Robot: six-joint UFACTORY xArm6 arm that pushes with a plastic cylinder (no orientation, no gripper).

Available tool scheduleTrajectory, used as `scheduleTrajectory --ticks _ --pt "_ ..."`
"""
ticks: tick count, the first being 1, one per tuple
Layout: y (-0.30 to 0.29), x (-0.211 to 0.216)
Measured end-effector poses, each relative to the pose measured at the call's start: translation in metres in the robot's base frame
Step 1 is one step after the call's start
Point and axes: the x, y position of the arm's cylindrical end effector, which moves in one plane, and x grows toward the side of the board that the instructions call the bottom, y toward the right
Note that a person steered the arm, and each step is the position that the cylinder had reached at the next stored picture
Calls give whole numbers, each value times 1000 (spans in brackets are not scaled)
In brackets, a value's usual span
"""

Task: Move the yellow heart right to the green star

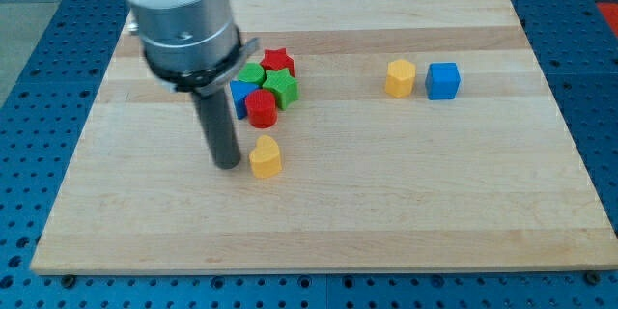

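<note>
The yellow heart [266, 156] lies on the wooden board, left of centre. My tip [228, 163] stands just left of it, very close, perhaps touching. The green star [282, 88] sits above the heart in a tight cluster, with a red cylinder [261, 108] between them, a red star [277, 61] above it, a blue block [241, 95] to its left and a green block [253, 72] partly behind the rod.
A yellow hexagonal block [400, 78] and a blue cube [443, 81] stand side by side at the view's upper right. The wooden board [435, 203] lies on a blue perforated table.
</note>
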Motion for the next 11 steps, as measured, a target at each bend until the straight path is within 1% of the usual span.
scheduleTrajectory --ticks 1,2,3,4,5,7,9,11 --pt "2 37" --pt "8 32" --pt "17 15" --pt "55 14" --pt "76 10" --pt "78 -18" --pt "118 -36" --pt "117 -66"
